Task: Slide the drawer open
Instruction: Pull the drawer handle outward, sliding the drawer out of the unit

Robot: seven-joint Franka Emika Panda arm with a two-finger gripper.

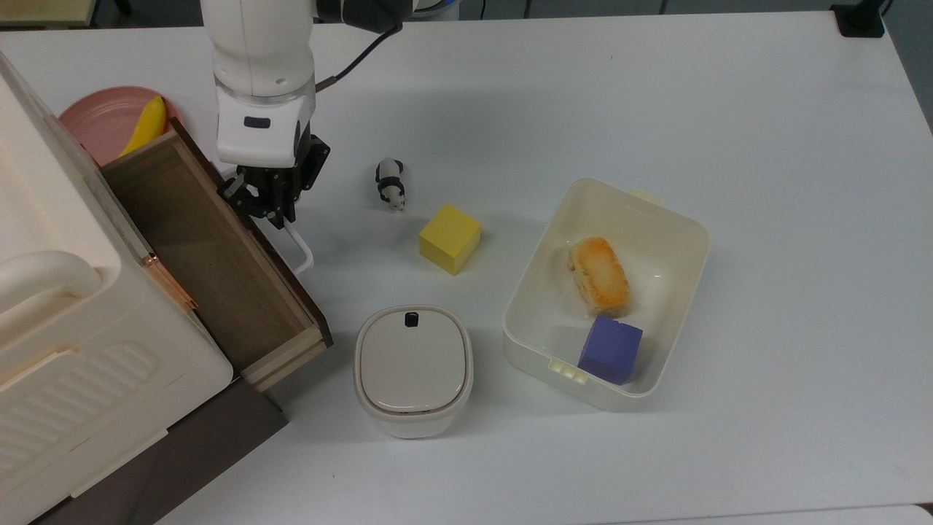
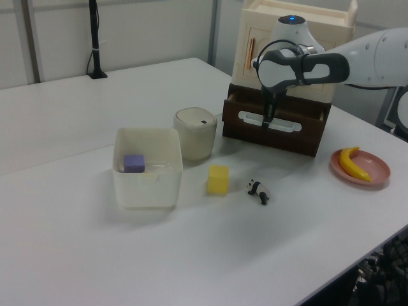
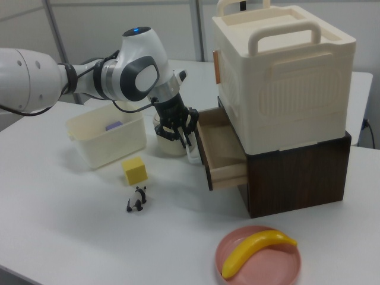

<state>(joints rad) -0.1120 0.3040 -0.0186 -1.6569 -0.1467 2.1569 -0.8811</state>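
The drawer point(image 1: 211, 251) is a shallow light-wood box with a dark brown front, pulled partway out of the dark brown base under the cream cabinet point(image 1: 65, 313); its inside is bare. My gripper point(image 1: 271, 210) points down at the front panel's middle in the top view, shut on the white loop handle point(image 1: 300, 251). In the left view the gripper point(image 2: 268, 118) sits on the handle point(image 2: 280, 124) at the middle of the drawer front. From the right view the drawer point(image 3: 222, 154) juts toward the right view's left, and the gripper point(image 3: 181, 135) is at its front edge.
A lidded cream container point(image 1: 412, 368) stands just beyond the drawer's near corner. A yellow cube point(image 1: 449, 238) and a toy panda point(image 1: 391, 184) lie to the top view's right of the gripper. A cream bin point(image 1: 526, 295) holds bread and a purple block. A pink plate point(image 1: 98, 127) carries a banana.
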